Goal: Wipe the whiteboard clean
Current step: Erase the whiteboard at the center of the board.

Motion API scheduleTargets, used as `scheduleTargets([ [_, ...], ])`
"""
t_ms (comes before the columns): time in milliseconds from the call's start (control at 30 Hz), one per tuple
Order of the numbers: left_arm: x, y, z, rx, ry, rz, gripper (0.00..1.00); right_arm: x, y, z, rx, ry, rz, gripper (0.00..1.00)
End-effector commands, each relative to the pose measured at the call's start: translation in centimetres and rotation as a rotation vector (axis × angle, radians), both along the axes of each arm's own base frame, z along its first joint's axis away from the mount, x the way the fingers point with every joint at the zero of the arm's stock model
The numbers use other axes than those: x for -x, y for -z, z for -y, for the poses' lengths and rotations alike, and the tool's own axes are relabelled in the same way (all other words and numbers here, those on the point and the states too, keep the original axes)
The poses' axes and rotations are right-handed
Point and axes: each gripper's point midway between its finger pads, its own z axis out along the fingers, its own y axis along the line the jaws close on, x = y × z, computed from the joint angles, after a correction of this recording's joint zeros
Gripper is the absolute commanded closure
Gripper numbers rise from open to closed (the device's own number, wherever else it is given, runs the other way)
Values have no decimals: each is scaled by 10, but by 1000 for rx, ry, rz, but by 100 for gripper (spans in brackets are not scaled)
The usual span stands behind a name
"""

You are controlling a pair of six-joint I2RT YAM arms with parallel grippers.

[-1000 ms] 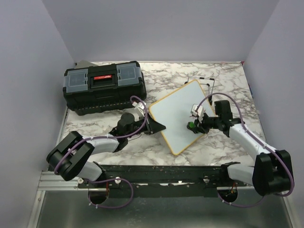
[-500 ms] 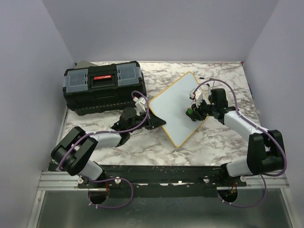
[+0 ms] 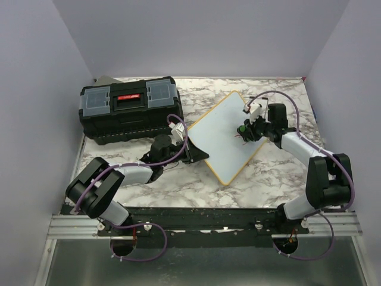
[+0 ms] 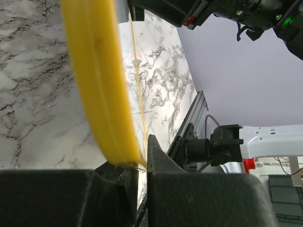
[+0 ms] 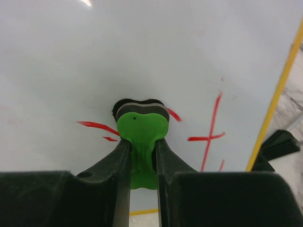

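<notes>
- The whiteboard (image 3: 220,143) is held tilted over the marble table (image 3: 286,104), right of centre, with the right arm reaching over it.
- It is turned like a diamond: one corner points to the far edge of the table, the opposite one toward the arms' bases, and its sides run diagonally to the table edges.
- From above its sides look nearly equal, so I cannot tell which way the long axis runs.
- Its white face is turned up, with a yellow frame all round.
- The left gripper (image 3: 195,155) is pinched on the yellow frame at the board's left near edge; the wrist view shows the rim squeezed between the two black fingers.
- The right gripper (image 5: 142,144) is clamped on a small green eraser (image 5: 141,124), whose black pad presses on the white face a little right of the middle.
- A few red marks (image 5: 210,135) show on the face on both sides of the eraser.
- A black toolbox (image 3: 130,110) with grey lid compartments stands at the far left, apart from the board.
</notes>
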Motion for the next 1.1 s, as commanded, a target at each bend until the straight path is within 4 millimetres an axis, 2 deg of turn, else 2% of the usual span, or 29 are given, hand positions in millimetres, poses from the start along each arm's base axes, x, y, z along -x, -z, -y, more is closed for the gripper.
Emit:
scheduleTargets([
  [0, 25, -36, 16, 94, 175, 102, 100, 47, 4, -59, -92, -267, -118, 99],
  [67, 25, -36, 16, 95, 175, 102, 100, 62, 3, -71, -100, -315, -139, 99],
  [167, 25, -34, 16, 94, 177, 101, 100, 55, 1, -66, -86, -242, -132, 99],
  [233, 26, -35, 16, 99, 179, 102, 100, 35, 5, -49, -44, -123, -115, 99],
  [333, 27, -35, 15, 102, 180, 102, 100, 10, 10, -17, -71, 16, -141, 99],
  [433, 27, -35, 14, 103, 177, 105, 100, -7, 17, 7, -71, 84, -161, 99],
  [500, 28, -34, 14, 103, 175, 105, 100, -12, 22, 15, -50, 99, -161, 99],
  [633, 26, -34, 14, 106, 167, 106, 100, -1, 28, 5, -76, 29, -184, 99],
  [800, 25, -34, 14, 108, 162, 107, 100, 39, 24, -28, -105, -126, -195, 99],
  [900, 25, -34, 15, 112, 164, 104, 100, 59, 15, -47, -133, -200, -193, 99],
  [967, 25, -33, 15, 113, 163, 99, 100, 60, 11, -47, -141, -197, -190, 99],
  [1067, 26, -33, 16, 115, 169, 96, 100, 41, 10, -34, -104, -72, -174, 99],
])
